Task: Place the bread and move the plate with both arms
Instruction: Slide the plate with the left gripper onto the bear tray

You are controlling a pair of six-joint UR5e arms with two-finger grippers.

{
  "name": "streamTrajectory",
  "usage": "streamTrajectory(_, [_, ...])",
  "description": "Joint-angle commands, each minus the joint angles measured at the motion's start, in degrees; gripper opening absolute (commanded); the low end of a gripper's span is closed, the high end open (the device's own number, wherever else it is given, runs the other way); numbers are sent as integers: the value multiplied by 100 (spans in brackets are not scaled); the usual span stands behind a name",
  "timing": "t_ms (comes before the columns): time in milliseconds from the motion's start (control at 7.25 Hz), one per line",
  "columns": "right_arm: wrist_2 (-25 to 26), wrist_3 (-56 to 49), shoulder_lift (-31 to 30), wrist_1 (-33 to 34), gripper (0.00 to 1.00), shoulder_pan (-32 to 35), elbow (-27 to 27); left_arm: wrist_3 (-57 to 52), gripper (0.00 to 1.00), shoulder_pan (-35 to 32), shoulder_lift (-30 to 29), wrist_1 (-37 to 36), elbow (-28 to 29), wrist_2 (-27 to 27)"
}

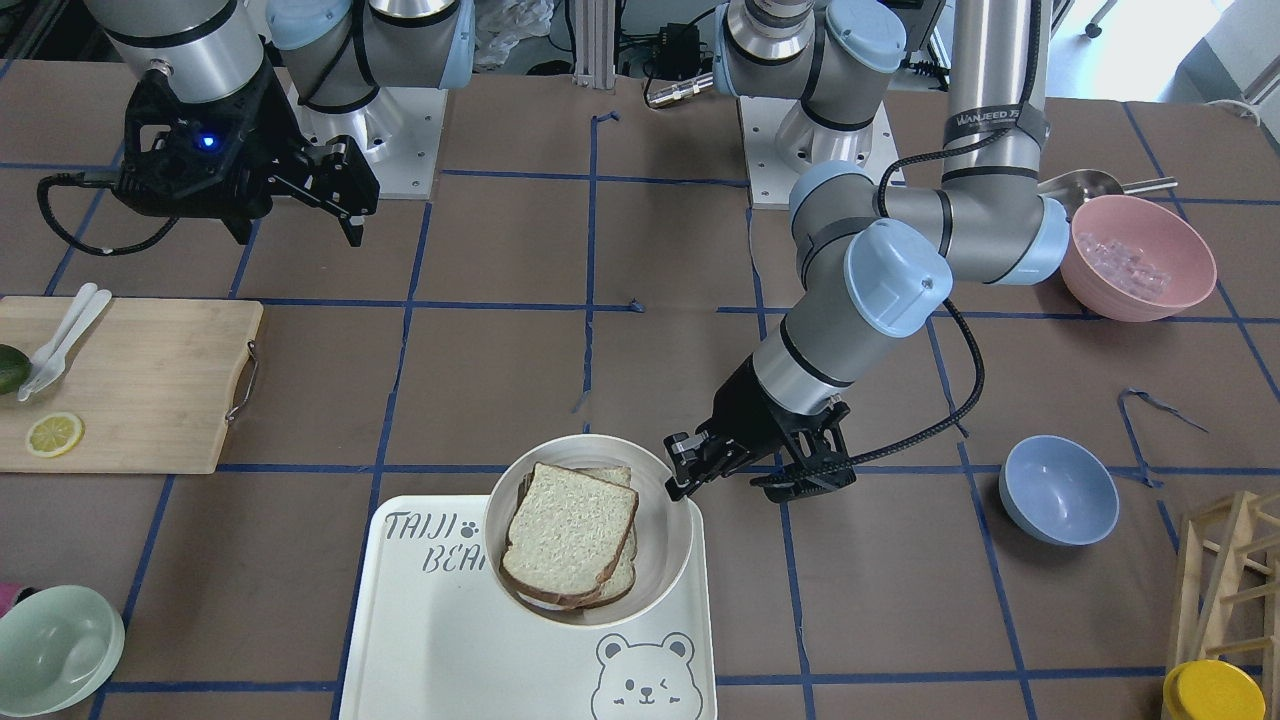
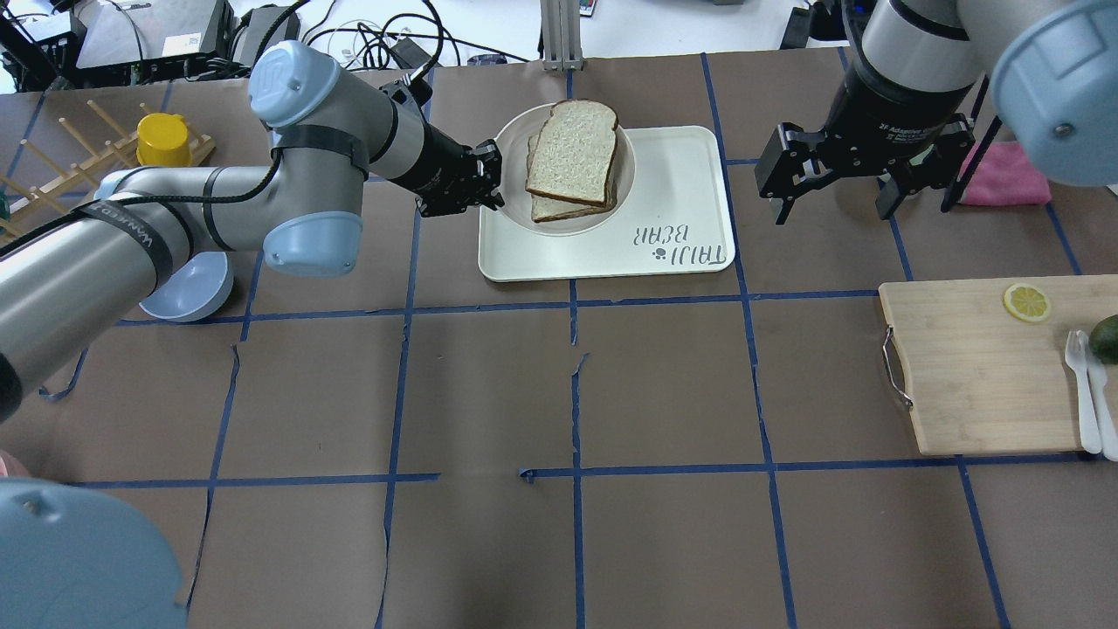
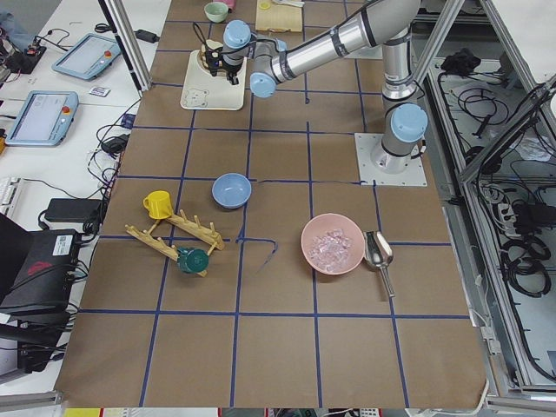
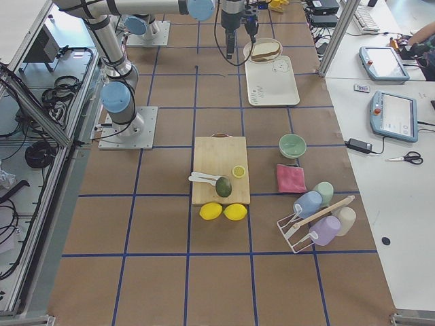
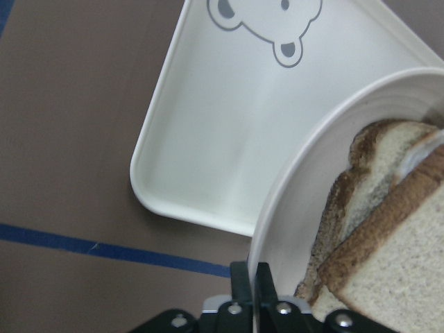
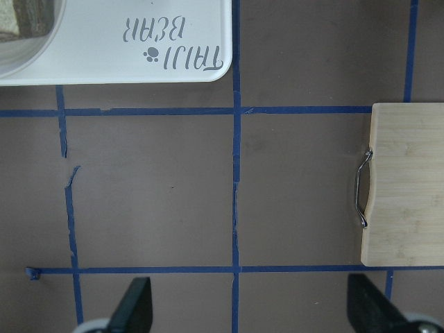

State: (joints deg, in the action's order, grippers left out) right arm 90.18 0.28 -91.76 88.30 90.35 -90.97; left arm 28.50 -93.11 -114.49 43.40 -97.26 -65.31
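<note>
The round cream plate (image 1: pixel 668 560) is held over the bear-print tray's corner (image 1: pixel 440 640), its rim overhanging the edge. Two bread slices are stacked in it; the large dark-crusted bread (image 1: pixel 570 530) lies on top. It also shows in the overhead view (image 2: pixel 572 148). My left gripper (image 1: pixel 685 472) is shut on the plate's rim at its side, as the left wrist view (image 5: pixel 257 277) shows close up. The plate is lifted. My right gripper (image 2: pixel 834 205) is open and empty, held above the table beside the tray (image 2: pixel 672 175), apart from the plate (image 2: pixel 511 140).
A wooden cutting board (image 2: pixel 978 367) with a lemon slice and white cutlery lies on the robot's right. A blue bowl (image 1: pixel 1058 488), a pink bowl (image 1: pixel 1140 255) and a wooden rack (image 2: pixel 87 148) stand on its left. A pale green bowl (image 1: pixel 55 648) sits at a far corner.
</note>
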Motion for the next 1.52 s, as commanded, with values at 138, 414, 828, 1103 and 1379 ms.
streamTrajectory(138, [0,7,0,56,100,0,0,252,0,-14,-958,168,1066,18])
streamTrajectory(414, [9,7,0,47,100,0,0,270,0,-49,-1294,151,1209,18])
streamTrajectory(828, [0,15,0,56,100,0,0,296,0,-224,-1391,116,1139,1])
streamTrajectory(1103, [0,16,0,73,100,0,0,288,0,-251,-1532,99,1147,27])
streamTrajectory(1379, [0,24,0,74,100,0,0,261,0,-251,-1532,90,1139,19])
